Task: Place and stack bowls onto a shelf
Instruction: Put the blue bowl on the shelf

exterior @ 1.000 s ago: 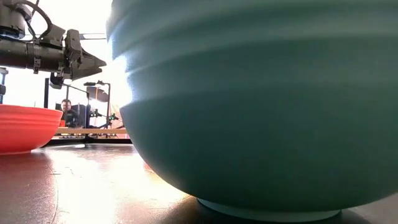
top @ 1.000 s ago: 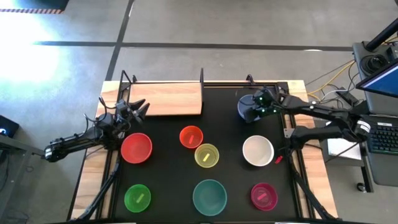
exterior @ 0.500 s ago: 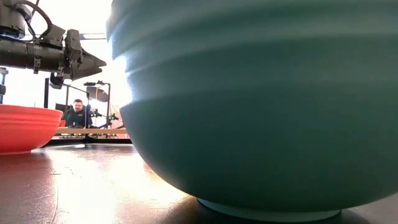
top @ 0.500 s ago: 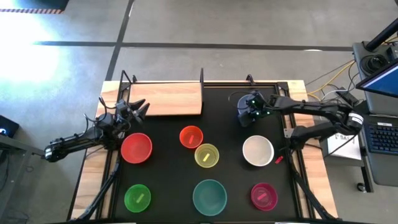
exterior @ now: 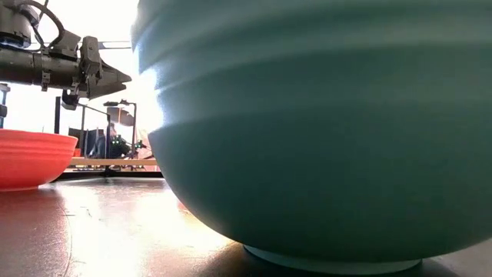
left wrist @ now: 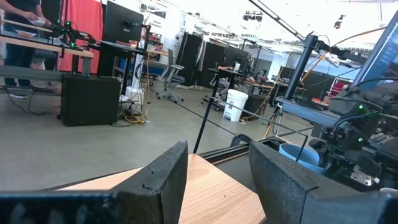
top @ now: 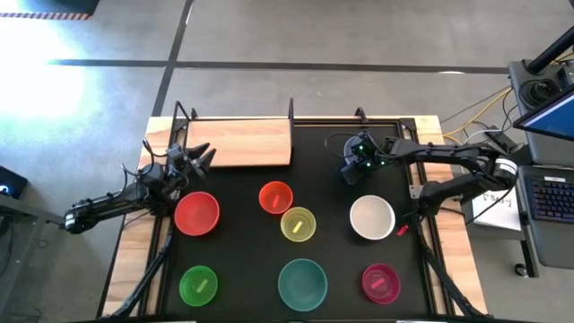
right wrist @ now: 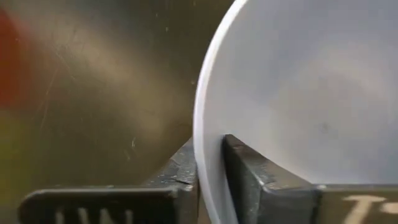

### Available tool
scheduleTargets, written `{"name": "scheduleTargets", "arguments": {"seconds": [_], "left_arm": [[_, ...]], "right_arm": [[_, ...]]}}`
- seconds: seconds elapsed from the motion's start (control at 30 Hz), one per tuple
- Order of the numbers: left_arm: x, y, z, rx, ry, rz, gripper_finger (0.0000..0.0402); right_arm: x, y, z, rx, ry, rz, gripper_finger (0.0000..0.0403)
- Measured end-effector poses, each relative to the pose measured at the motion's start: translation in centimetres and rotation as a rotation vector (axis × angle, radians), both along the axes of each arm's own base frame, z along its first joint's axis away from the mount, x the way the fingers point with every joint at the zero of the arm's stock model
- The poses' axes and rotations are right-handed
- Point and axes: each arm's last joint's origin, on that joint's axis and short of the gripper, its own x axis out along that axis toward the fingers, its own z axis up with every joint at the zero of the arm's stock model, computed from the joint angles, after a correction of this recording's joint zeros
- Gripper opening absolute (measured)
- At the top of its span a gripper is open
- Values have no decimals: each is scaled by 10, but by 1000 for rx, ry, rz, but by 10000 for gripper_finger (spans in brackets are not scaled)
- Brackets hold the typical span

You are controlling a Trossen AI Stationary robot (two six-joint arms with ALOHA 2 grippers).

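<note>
The blue bowl stands at the far right of the black mat, mostly covered by my right gripper, which is shut on it. The wooden shelf lies at the far left with nothing on it. My left gripper hovers open at the shelf's left end, touching nothing. On the mat stand the red, orange, yellow, white, green, teal and magenta bowls, each on its base. My right gripper pinches the blue bowl's rim: one finger is inside the bowl and the other outside its wall. The fingers slant down from the table's right side. The bowl stays upright.
The mat's middle, between the orange bowl and the blue one, is bare. In the low view the teal bowl fills most of the picture. Cables and a desk with a keyboard lie beyond the table's right edge.
My right gripper has moved toward the table's left edge and downward, onto the blue bowl, which it now mostly covers in the high view. The bowl has stayed where it was.
</note>
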Motion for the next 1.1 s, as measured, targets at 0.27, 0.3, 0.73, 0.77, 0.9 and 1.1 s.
{"name": "scheduleTargets", "arguments": {"seconds": [0.27,0.3,0.73,0.77,0.9,1.1], "left_arm": [[0,0,0,0,0,0,155],[0,0,0,0,0,0,155],[0,0,0,5,1,1,155],[0,0,1,16,2,3,155],[0,0,3,23,-13,6,155],[-1,0,4,18,-30,8,155]], "right_arm": [[-1,0,2,-44,8,49,12],[-1,0,2,-49,10,49,11],[2,-1,20,-107,-76,67,8],[3,-2,24,-109,-91,69,7],[9,-3,39,-121,-152,132,7],[23,0,63,-188,-224,254,7]]}}
